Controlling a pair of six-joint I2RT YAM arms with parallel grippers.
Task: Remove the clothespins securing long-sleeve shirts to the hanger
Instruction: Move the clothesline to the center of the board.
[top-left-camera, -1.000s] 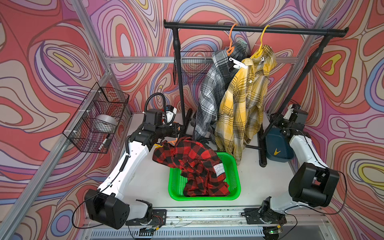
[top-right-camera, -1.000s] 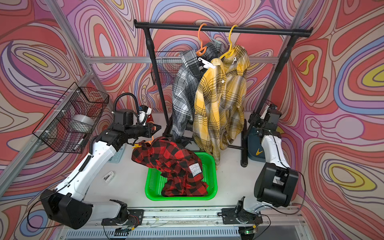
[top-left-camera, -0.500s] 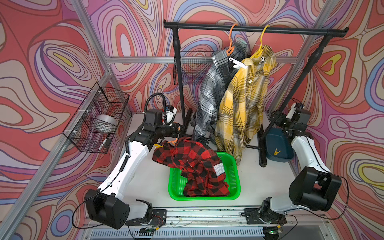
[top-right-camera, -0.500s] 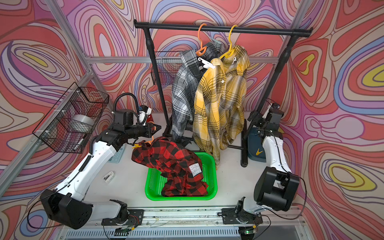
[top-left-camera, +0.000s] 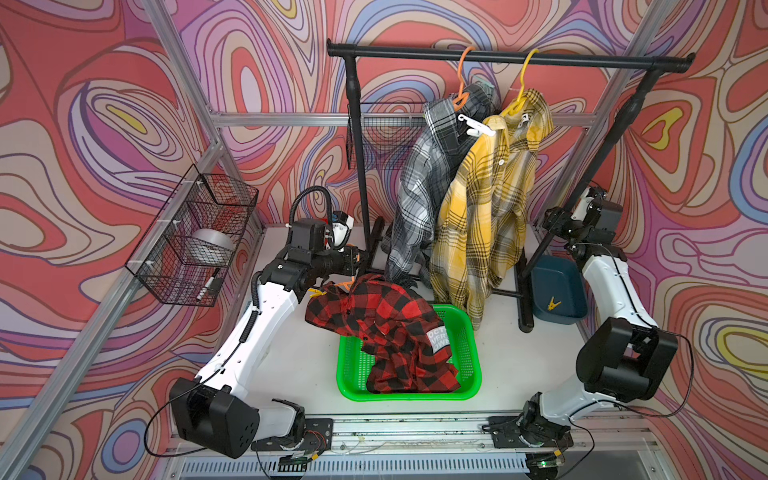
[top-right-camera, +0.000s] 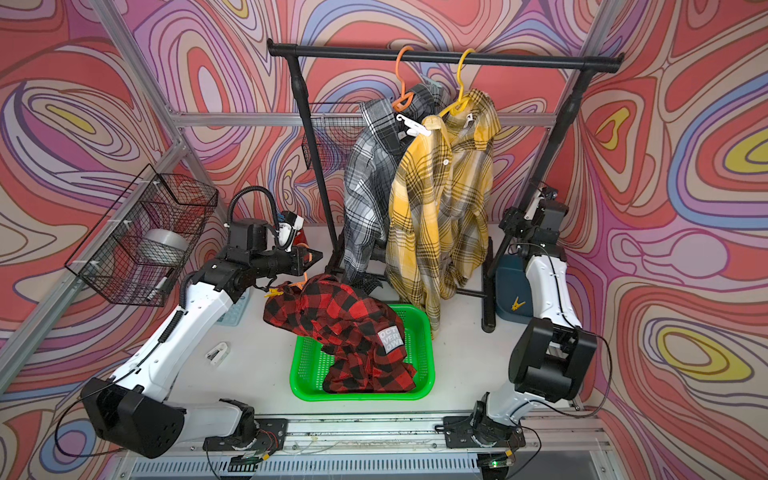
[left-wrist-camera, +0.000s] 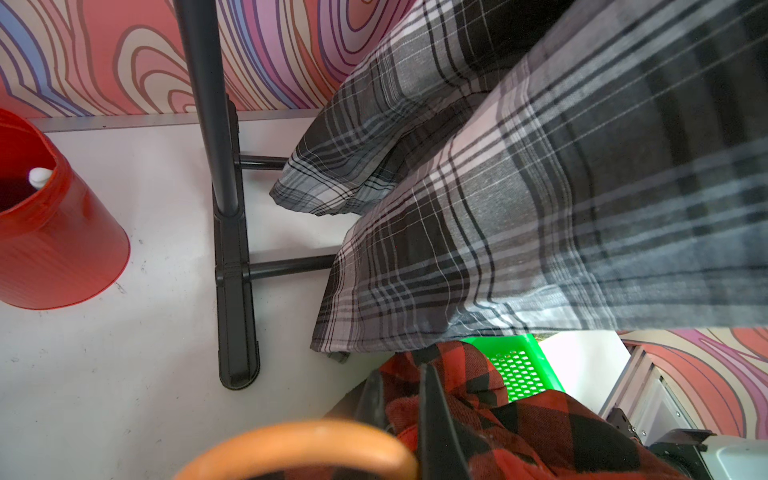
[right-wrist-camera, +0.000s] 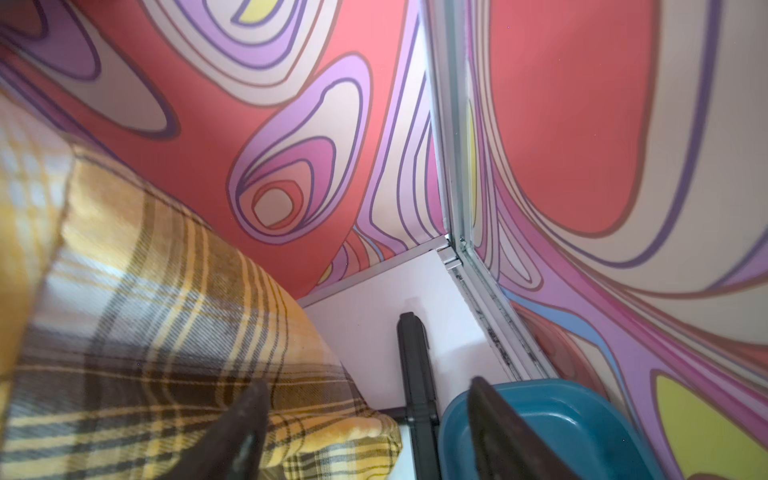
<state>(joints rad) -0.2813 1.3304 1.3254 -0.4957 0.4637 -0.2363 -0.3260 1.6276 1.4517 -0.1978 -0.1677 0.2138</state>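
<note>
Swirl-patterned walls ring a white table (top-left-camera: 307, 365). In both top views the left gripper (top-left-camera: 358, 266), clamped shut, holds the red-and-black shirt (top-left-camera: 386, 316) above the green basket (top-left-camera: 467, 332). A yellow clothespin (top-left-camera: 318, 292) clips the shirt's raised edge.

Left wrist view: closed fingers (left-wrist-camera: 432, 407) sit in red fabric beside the orange hanger (left-wrist-camera: 291, 436).

Right wrist view: the right gripper (right-wrist-camera: 368, 384) is open and empty over the blue bin (right-wrist-camera: 540, 415). It should cross over and pinch the pin's tails squarely.

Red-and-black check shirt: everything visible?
The red-and-black check flannel shirt is crumpled woven cloth, not hung. Its lower half lies in the green plastic basket, grey label showing; its collar end rises to the shut left pincer. An orange hanger pokes from it, and a yellow clothespin sits at its shoulder edge.
</note>
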